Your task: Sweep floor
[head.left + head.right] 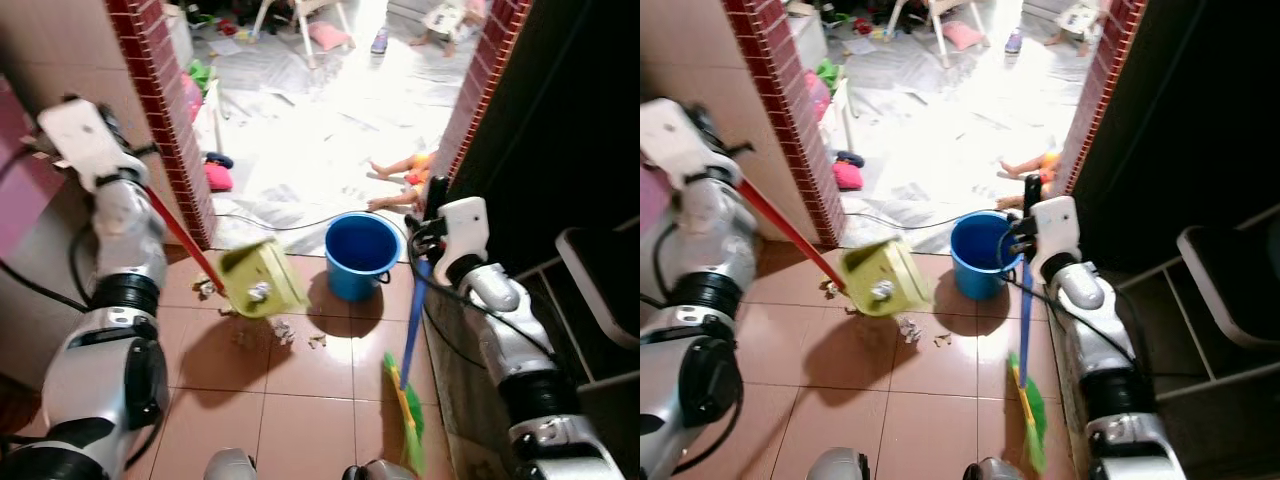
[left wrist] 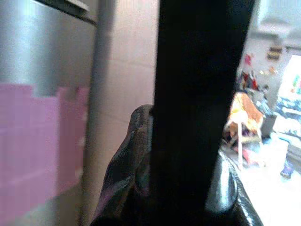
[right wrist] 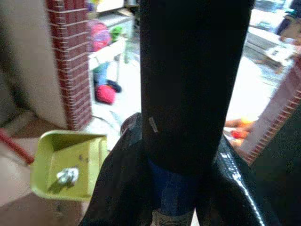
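- Holding the yellow-green dustpan point(image 1: 262, 278) off the floor by its red handle point(image 1: 180, 233), the left pincer point(image 1: 75, 135) is pinched on that handle; the pan is raised and tilted, probably so the crumpled scrap in it can go to the blue bucket point(image 1: 360, 255) just beside it.
- The right pincer point(image 1: 437, 205) is pinched on the blue broom handle point(image 1: 413, 320), keeping the green bristles point(image 1: 408, 415) down on the tiles, ready to sweep.
- Paper scraps point(image 1: 283, 331) lie on the floor under the pan, so the sweeping looks unfinished.
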